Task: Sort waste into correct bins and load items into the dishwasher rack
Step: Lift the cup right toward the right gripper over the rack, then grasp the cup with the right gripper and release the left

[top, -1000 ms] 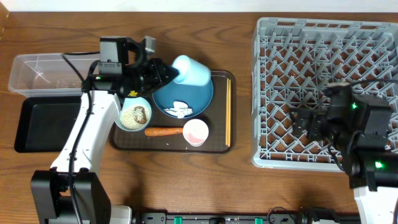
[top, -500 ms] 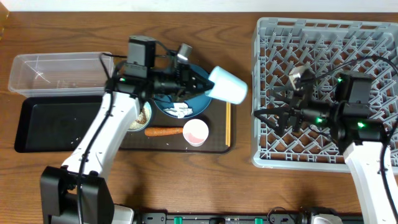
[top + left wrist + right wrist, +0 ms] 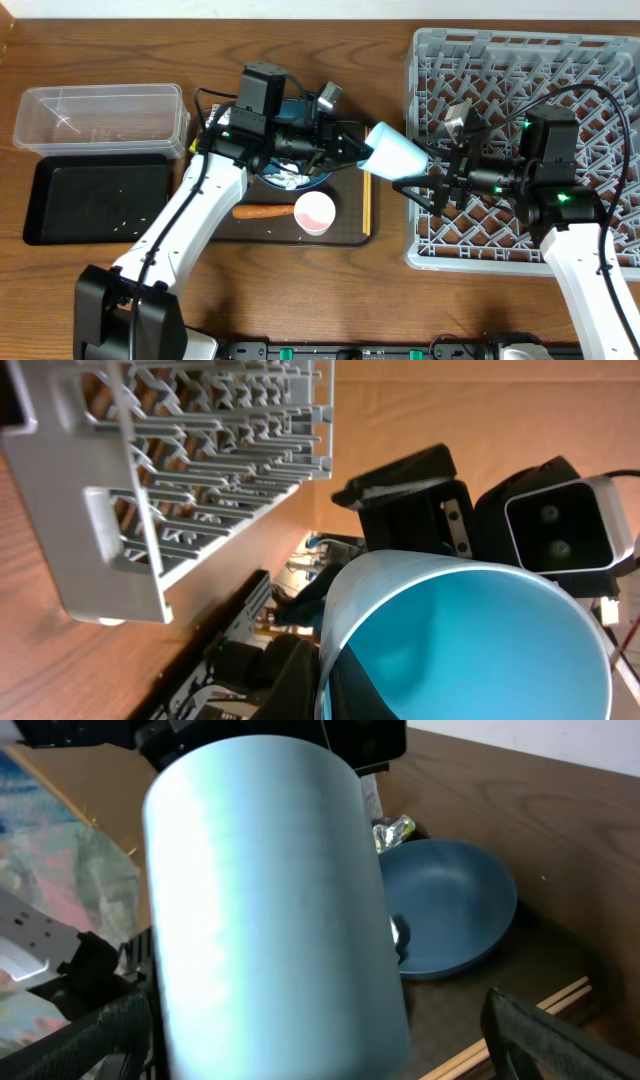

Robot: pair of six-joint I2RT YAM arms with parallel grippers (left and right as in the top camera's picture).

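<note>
Your left claw [image 3: 352, 152] is clamped on the rim of the light-blue cup [image 3: 396, 158], holding it sideways in the air between the serving tray [image 3: 348, 232] and the dishwasher rack [image 3: 500, 262]. Your right claw [image 3: 428, 178] stands wide open at the cup's closed end, holding nothing. I judge this a handover: close right, then release left. No writing is legible.
</note>
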